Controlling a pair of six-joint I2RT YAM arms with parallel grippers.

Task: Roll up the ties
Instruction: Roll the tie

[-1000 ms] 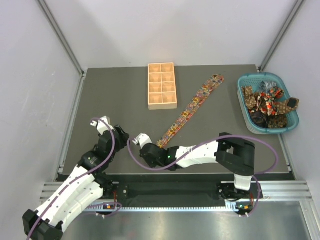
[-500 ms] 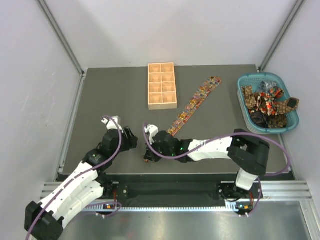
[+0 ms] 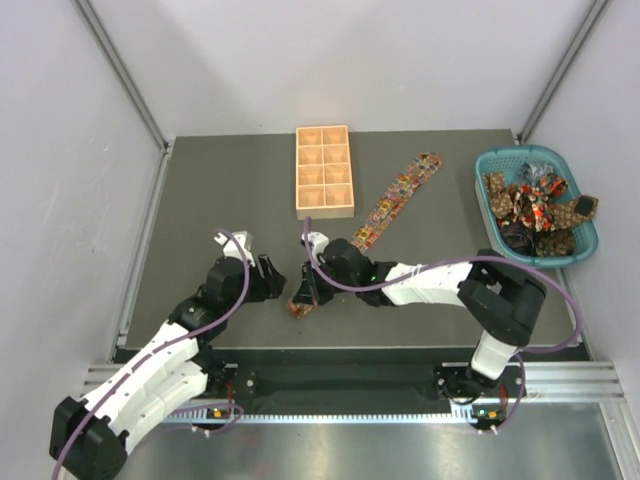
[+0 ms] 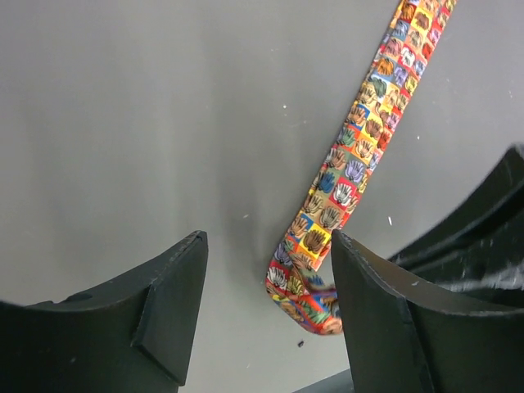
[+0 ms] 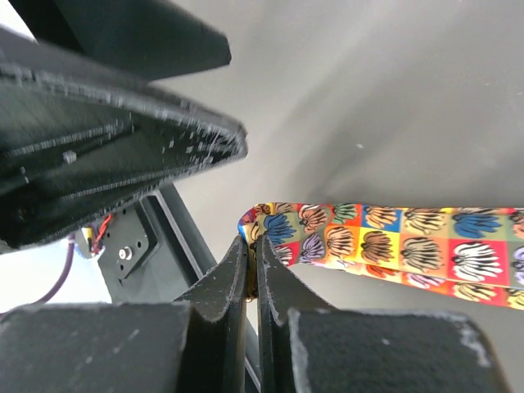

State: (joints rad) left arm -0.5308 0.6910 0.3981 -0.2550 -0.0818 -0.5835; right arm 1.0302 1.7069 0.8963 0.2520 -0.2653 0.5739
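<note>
A narrow fabric tie (image 3: pixel 396 193), printed in small bright squares, runs diagonally across the centre of the matte grey desk (image 3: pixel 220 190). The right gripper (image 3: pixel 305 292) is clenched on its folded lower end. The left gripper (image 3: pixel 272 280) sits released just left of it, with bare desk beyond.

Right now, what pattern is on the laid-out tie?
The tie shows red, orange, blue, yellow squares with fan motifs; clearest from right wrist.

Dark table (image 3: pixel 220 190) — wooden tray (image 3: pixel 298 170), teal basket (image 3: pixel 483 195), patterned tie (image 3: pixel 395 195)
</note>
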